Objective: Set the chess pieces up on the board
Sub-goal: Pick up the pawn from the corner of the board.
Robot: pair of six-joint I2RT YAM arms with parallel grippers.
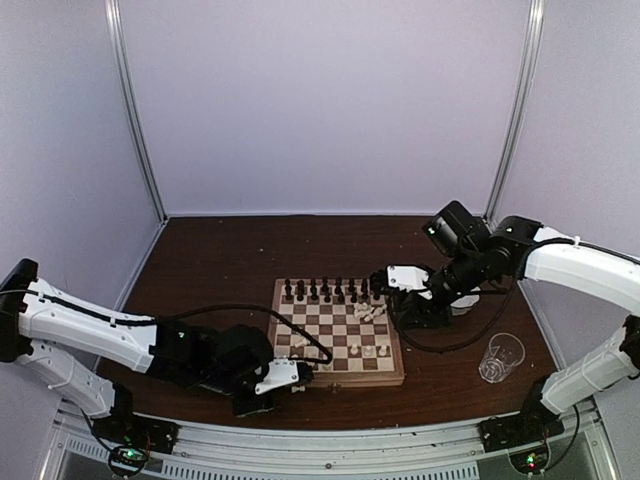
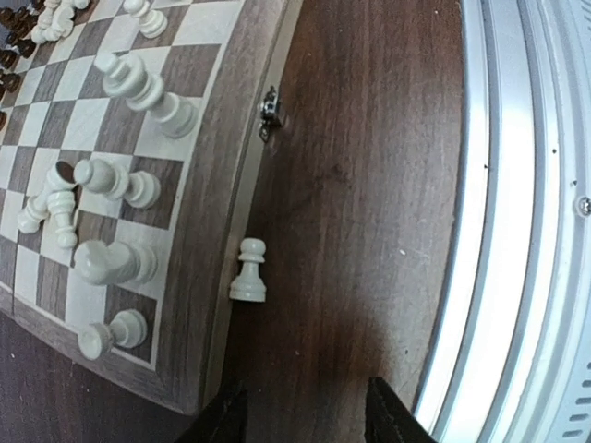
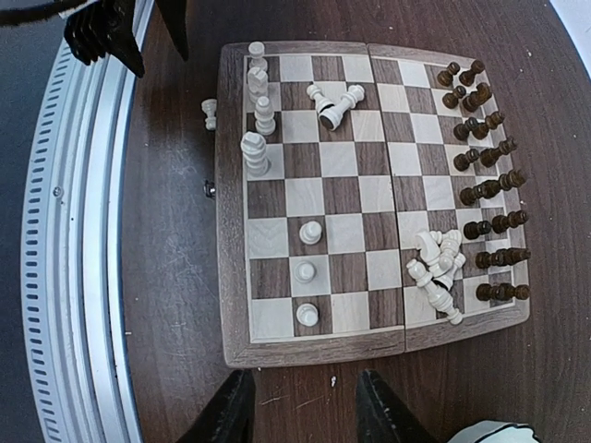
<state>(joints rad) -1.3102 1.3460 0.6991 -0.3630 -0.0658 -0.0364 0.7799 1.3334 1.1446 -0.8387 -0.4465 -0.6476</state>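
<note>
The wooden chessboard point(image 1: 345, 379) lies mid-table. Dark pieces point(image 3: 489, 198) stand in two rows along its far side. Several white pieces lie in a heap point(image 3: 439, 269) near them. Three white pawns point(image 3: 306, 271) stand upright in a line on the right half. More white pieces point(image 2: 120, 180) stand or lie at the near left corner. One white pawn point(image 2: 249, 270) lies on the table just off the board's near edge. My left gripper point(image 2: 300, 420) is open and empty, close to the left of that pawn. My right gripper point(image 3: 300, 411) is open and empty above the board's right edge.
A clear plastic cup point(image 1: 501, 357) stands on the table to the right of the board. The metal rail point(image 2: 517, 231) runs along the table's near edge, close to the left gripper. A white object's edge point(image 3: 489, 432) shows beside the right gripper.
</note>
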